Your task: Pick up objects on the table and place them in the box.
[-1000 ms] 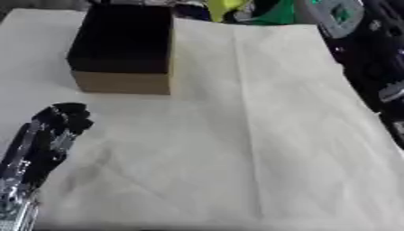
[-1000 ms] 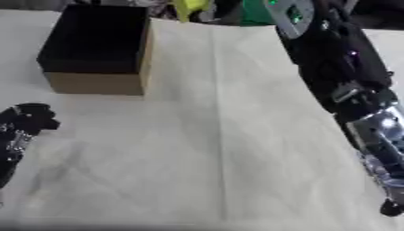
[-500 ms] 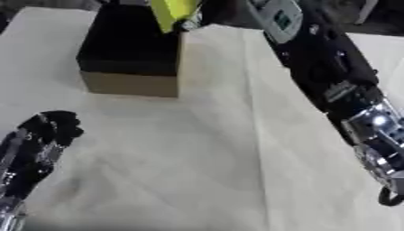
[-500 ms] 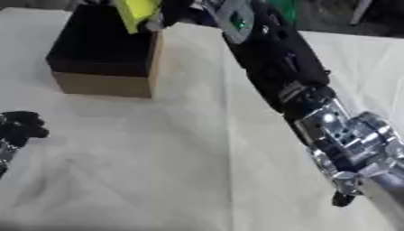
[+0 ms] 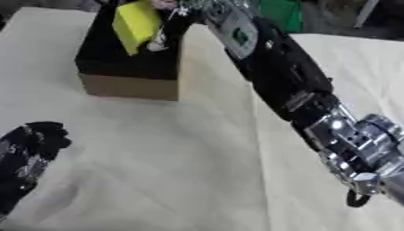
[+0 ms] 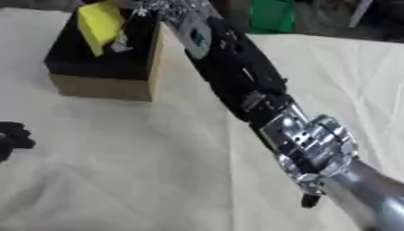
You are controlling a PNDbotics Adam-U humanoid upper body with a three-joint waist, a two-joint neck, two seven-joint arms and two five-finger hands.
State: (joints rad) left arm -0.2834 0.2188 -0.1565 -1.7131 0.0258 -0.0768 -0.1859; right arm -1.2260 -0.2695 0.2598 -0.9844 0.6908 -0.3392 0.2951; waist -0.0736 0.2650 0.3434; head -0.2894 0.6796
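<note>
White cloth (image 5: 158,171), creased, covers the work table edge to edge.

Box (image 5: 130,67): black inside, brown cardboard outer wall, standing at the upper left of the cloth.

Yellow object (image 5: 135,22): flat block, tilted, held over the box's open top; its lower edge lies against the dark interior, and whether it touches the box cannot be told.

Right hand (image 5: 177,9): at the end of the long black and silver arm that crosses from lower right to upper left. Fingers are closed on the yellow object's right side; much of the hand is cut off by the top edge and blurred.

Left hand (image 5: 35,142): black, held above the cloth at the lower left, fingers curled with nothing in them. The left eye view shows the hand but not the forearm; the right eye view shows only the fingertips at its left edge.

Green item (image 6: 272,16): beyond the table's far edge, not identifiable.
</note>
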